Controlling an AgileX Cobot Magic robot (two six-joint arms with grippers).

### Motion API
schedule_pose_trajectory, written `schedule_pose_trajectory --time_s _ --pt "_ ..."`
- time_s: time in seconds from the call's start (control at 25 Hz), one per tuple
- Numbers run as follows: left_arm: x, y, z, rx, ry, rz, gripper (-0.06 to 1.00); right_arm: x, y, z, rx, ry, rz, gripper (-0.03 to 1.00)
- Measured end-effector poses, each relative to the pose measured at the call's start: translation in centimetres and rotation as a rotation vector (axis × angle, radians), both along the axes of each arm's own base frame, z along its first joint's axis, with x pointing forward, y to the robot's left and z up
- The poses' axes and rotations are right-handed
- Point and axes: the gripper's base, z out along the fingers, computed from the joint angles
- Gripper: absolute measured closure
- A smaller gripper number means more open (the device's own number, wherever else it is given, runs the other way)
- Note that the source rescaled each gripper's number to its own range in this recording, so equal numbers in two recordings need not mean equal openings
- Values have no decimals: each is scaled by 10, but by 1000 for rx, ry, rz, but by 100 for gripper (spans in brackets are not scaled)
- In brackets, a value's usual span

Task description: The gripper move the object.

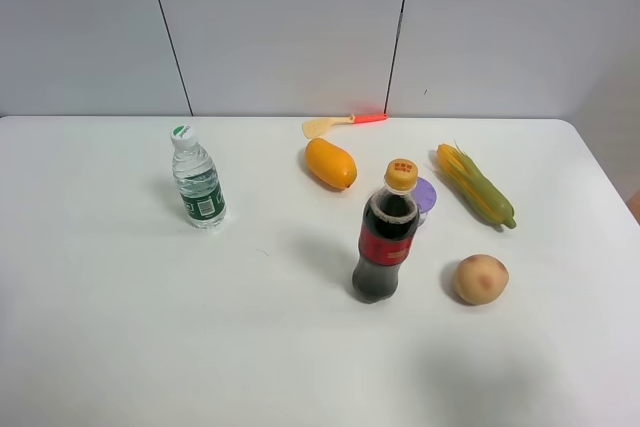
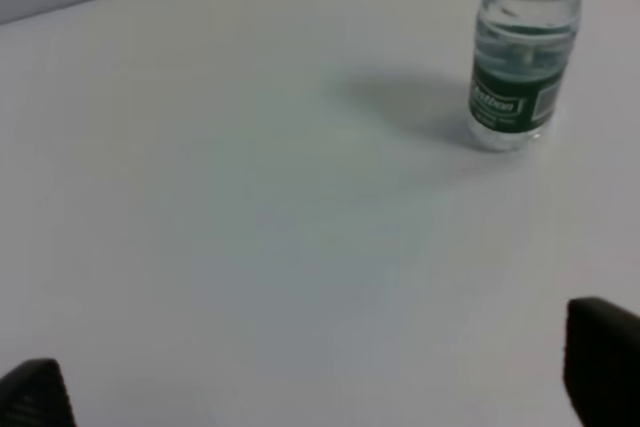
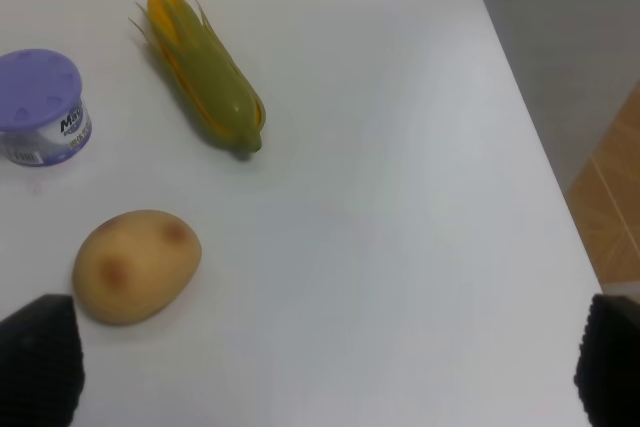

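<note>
My right gripper (image 3: 325, 367) is wide open, holding nothing, over the white table (image 1: 120, 327). The object (image 3: 42, 107) sits behind the cola bottle (image 1: 386, 237); grey panelled wall (image 1: 280, 27) beyond.

White table (image 1: 120, 347) (bottles (image 1: 197, 179), produce (image 1: 480, 279), tub (image 3: 42, 107))

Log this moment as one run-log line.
left gripper open, empty | right gripper open, empty | purple-lidded tub untouched behind cola bottle

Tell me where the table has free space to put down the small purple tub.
Bare table lies left of the clear plastic water bottle, and along the near edge in front of the dark cola bottle and tan round potato. It is crowded around the lilac-lidded round tub, between the green-husked corn cob and orange mango.
</note>
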Motion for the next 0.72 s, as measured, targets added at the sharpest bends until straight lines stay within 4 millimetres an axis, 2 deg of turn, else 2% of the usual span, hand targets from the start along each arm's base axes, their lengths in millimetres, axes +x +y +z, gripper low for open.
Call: schedule_pose_trajectory --time_s 0.12,0.36,0.48,0.72 --pt "-19 1 -3 -11 -2 3 -3 0 0 0 0 0 0 -3" --pt "-40 2 -8 -28 -20 2 -3 0 0 0 0 0 0 -3" --pt "-46 3 -10 -32 -54 1 -3 0 0 0 0 0 0 -3" --pt "-48 0 -28 -61 -20 -13 -4 0 0 0 0 0 0 -3"
